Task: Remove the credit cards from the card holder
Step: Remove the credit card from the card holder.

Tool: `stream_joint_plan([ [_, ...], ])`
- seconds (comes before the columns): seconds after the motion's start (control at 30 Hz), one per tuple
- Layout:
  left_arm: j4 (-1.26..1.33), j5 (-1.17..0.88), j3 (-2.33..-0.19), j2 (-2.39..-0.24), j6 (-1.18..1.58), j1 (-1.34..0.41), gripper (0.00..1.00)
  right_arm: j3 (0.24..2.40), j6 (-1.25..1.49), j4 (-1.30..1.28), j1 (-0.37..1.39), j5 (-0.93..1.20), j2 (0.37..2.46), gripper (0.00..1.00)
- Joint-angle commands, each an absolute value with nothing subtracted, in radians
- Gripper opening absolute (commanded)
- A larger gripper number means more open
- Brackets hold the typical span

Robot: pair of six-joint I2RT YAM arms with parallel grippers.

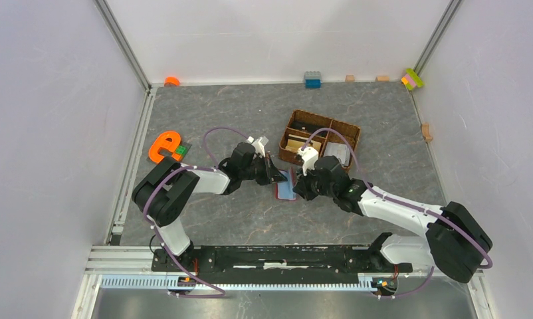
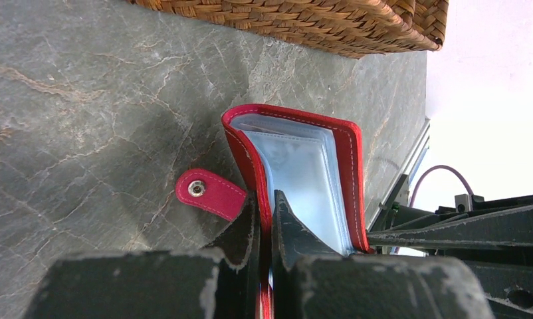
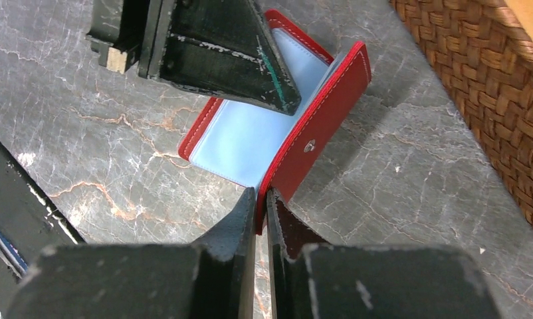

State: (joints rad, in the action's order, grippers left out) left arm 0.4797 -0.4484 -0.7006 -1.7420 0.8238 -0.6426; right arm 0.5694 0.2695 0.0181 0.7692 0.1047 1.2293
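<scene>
Left end effector (image 2: 267, 207) and right end effector (image 3: 260, 199) each pinch one cover of the small dark-red leather-like card holder (image 3: 323, 113) (spread open); light-blue plastic sleeves (image 3: 240, 143) sit between them.

1. The card holder (image 3: 323, 113) is showing smooth red leather-like covers and a shiny metal snap (image 2: 197, 189).
2. Its sleeves (image 2: 304, 179) are looking like glossy clear plastic.
3. The wicker basket (image 2: 304, 23) is showing a rough weave.
4. The surface (image 2: 84, 100) is looking matt and stone-veined.
5. The left end effector (image 2: 265, 199) is showing scuffed matt black.
</scene>
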Motion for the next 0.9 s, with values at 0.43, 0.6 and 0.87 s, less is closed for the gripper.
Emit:
stream_joint_plan([
  [0.43,0.492,-0.494,-0.729,-1.732,0.796,-0.648,0.02,0.520,0.332,0.167,0.662,0.322,1.264,0.36],
  [0.6,0.492,-0.494,-0.728,-1.730,0.796,-0.647,0.02,0.527,0.325,0.145,0.660,0.279,1.269,0.55],
  [0.87,0.491,-0.494,-0.724,-1.716,0.796,-0.647,0.02,0.541,0.313,0.123,0.658,0.238,1.299,0.58],
])
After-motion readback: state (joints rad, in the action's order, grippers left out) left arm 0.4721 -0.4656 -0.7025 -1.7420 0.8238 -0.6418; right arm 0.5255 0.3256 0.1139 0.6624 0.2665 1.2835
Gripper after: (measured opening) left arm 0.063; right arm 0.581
